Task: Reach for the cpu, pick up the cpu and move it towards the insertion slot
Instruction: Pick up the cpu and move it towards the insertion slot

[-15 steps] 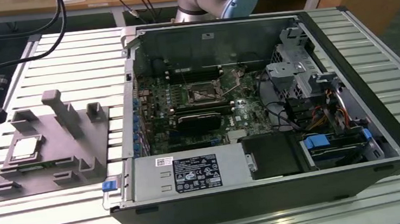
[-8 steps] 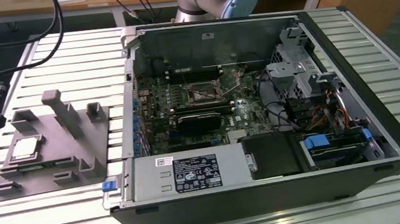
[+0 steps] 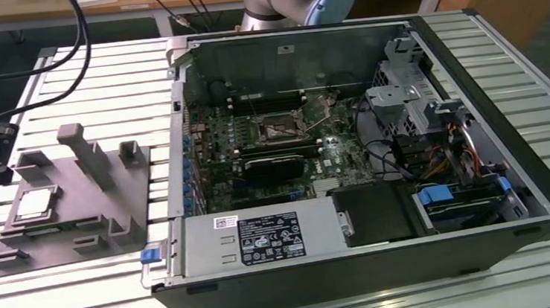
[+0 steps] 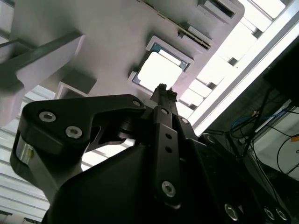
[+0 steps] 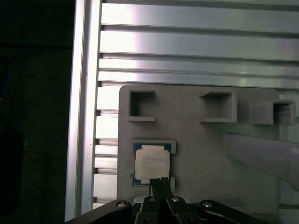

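The cpu [image 3: 36, 204] lies flat in a recess of the grey fixture tray [image 3: 91, 215], silvery-white on top with a thin green edge. Both wrist views look down on the cpu [image 4: 160, 71] [image 5: 152, 162]. My gripper [image 3: 1, 175] hangs at the exterior view's far left, above the tray's edge and just beside the chip. Its fingertips [image 4: 162, 89] [image 5: 160, 181] are pressed together with nothing between them, and they stand a little above the chip's near edge. The insertion slot [image 3: 281, 127], a metal-framed square socket, sits on the motherboard inside the open computer case.
The open computer case [image 3: 365, 265] takes up the middle and the exterior view's right of the slatted metal table [image 3: 99, 80]. Upright posts [image 3: 83, 152] rise from the fixture tray. A long black block [image 3: 274, 165] lies just in front of the socket. Cables hang at the far left.
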